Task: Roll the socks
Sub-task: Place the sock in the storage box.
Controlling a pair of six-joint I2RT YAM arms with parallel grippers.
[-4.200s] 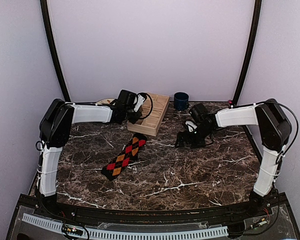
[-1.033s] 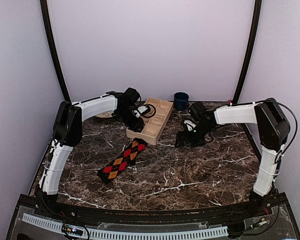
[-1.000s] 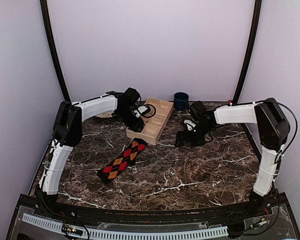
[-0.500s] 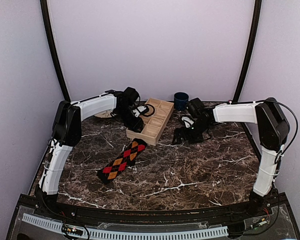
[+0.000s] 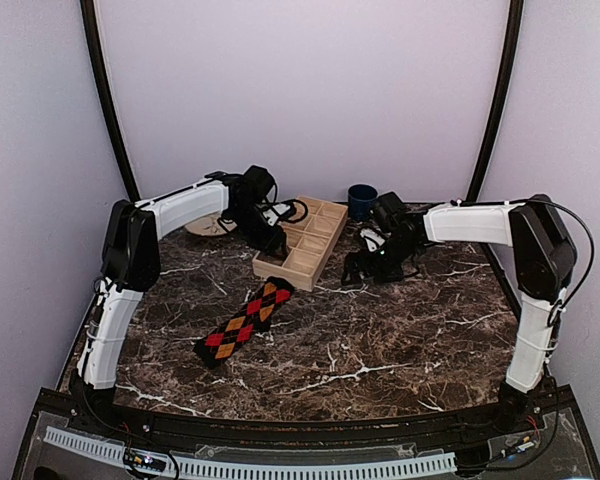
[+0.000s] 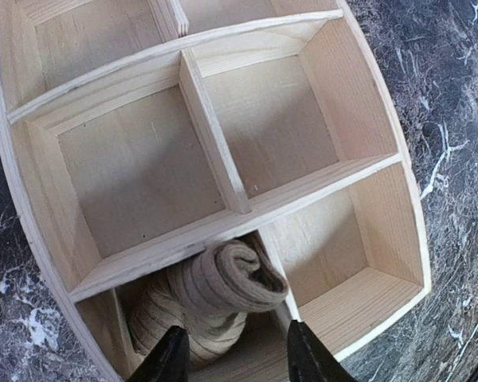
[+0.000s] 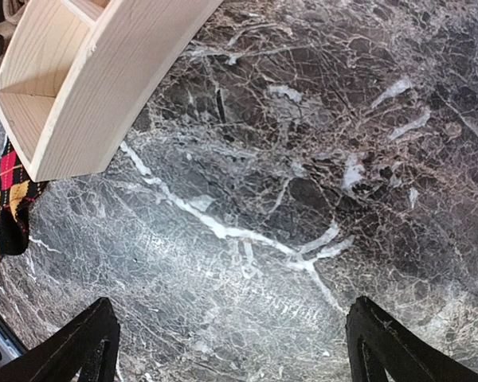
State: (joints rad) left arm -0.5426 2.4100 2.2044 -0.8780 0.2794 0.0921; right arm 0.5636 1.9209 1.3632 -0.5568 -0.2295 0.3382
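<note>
The move ahead turns on the argyle sock (image 5: pixel 242 322), which lies flat on the table (image 5: pixel 380 340) with its long axis running diagonally, from the near left up to the tray's (image 5: pixel 330 240) near corner. The left claw (image 5: pixel 270 243) hangs over that corner, so it is the nearer one, with the sock just to its near side. The right claw (image 5: pixel 365 266) sits off the tray's right side over bare marble, its jaws spread wide, and sees only the sock's far end (image 7: pixel 4 199) at its edge. The tan sock (image 6: pixel 211 298) is already rolled and sits in the tray's corner compartment, and the left claw's fingers (image 6: pixel 169 358) stand apart over it (they seem to straddle it, not pinch it). Compared with about four seconds ago, the left claw has shifted only a little at the tray's left edge. The right claw has edged toward the tray, and the argyle sock lies much as it did.
</note>
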